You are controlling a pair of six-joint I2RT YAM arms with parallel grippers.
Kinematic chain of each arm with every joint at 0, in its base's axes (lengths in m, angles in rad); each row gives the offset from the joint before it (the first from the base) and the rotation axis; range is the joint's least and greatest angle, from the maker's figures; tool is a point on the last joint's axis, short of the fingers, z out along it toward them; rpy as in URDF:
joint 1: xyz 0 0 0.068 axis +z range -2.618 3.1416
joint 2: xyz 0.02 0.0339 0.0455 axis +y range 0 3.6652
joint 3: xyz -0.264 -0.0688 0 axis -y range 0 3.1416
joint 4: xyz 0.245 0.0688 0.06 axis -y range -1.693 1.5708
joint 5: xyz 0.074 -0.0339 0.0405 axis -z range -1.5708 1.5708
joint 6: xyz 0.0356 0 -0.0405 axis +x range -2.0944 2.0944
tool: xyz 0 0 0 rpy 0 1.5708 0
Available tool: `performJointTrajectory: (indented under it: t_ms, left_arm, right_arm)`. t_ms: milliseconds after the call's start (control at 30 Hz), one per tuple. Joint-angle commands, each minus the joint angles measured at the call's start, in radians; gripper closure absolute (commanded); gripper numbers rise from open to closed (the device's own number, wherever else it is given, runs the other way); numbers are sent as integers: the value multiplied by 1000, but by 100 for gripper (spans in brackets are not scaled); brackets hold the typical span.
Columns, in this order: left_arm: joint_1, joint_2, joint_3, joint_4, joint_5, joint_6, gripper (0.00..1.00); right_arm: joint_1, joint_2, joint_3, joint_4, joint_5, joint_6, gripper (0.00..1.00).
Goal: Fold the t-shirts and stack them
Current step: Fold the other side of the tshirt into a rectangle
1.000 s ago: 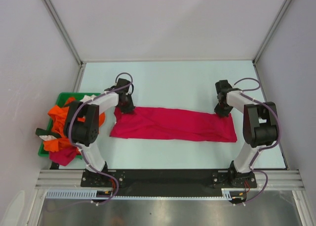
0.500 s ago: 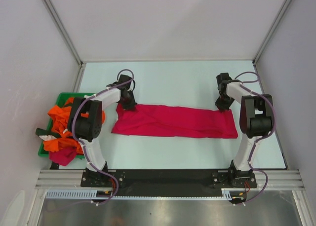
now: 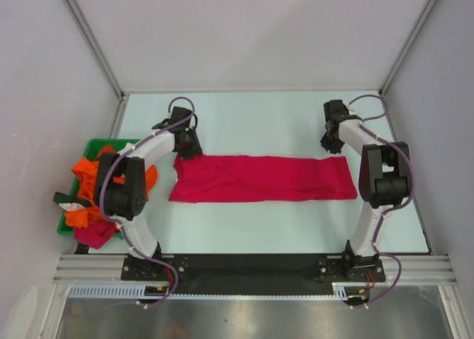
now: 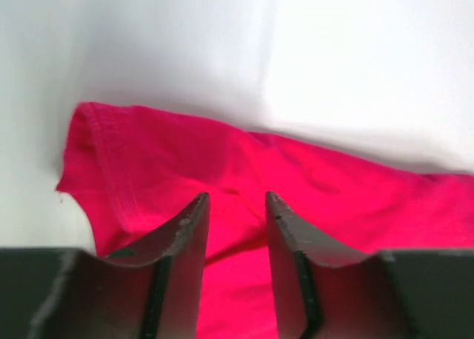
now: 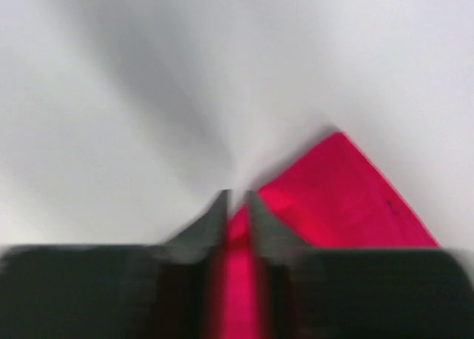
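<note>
A crimson-pink t-shirt (image 3: 259, 178) lies folded into a long flat band across the middle of the table. My left gripper (image 3: 187, 148) hangs over its far left corner. In the left wrist view that gripper (image 4: 237, 200) is open, and the cloth (image 4: 333, 191) lies below the gap with nothing pinched. My right gripper (image 3: 330, 143) sits just beyond the band's far right corner. The right wrist view is blurred: that gripper (image 5: 237, 195) has its jaws a narrow slit apart, and the shirt corner (image 5: 348, 198) lies flat on the table. Orange t-shirts (image 3: 87, 182) are heaped at the left.
A green tray (image 3: 95, 143) at the table's left edge holds the orange heap, and a crimson piece (image 3: 92, 235) hangs over its near end. Metal frame posts and white walls close in the table's sides and back. The black mounting rail (image 3: 252, 265) runs along the near edge.
Both grippers carried the shirt's far corners a little toward the back, then parted their jaws and let go. The right gripper has drawn back off its corner.
</note>
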Motion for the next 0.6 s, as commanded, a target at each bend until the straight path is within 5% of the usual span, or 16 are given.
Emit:
performJointTrajectory:
  t_ms: [0,100,333,567]
  left_arm:
    - [2,-155,11,47,-18,4,55]
    - [-14,-204,-10,39,-4,5,49]
    - [-63,-206,-136,102,57,-21,53]
    - [-67,-99,-105,137,122,-45,53]
  right_arm:
    - [61,-171,84,77,-13,-56,64]
    - [130,-220,101,47,-6,-77,57]
    - [291,-395,-66,64,26,-65,59]
    - [355,-475,-199,57,46,-51,61]
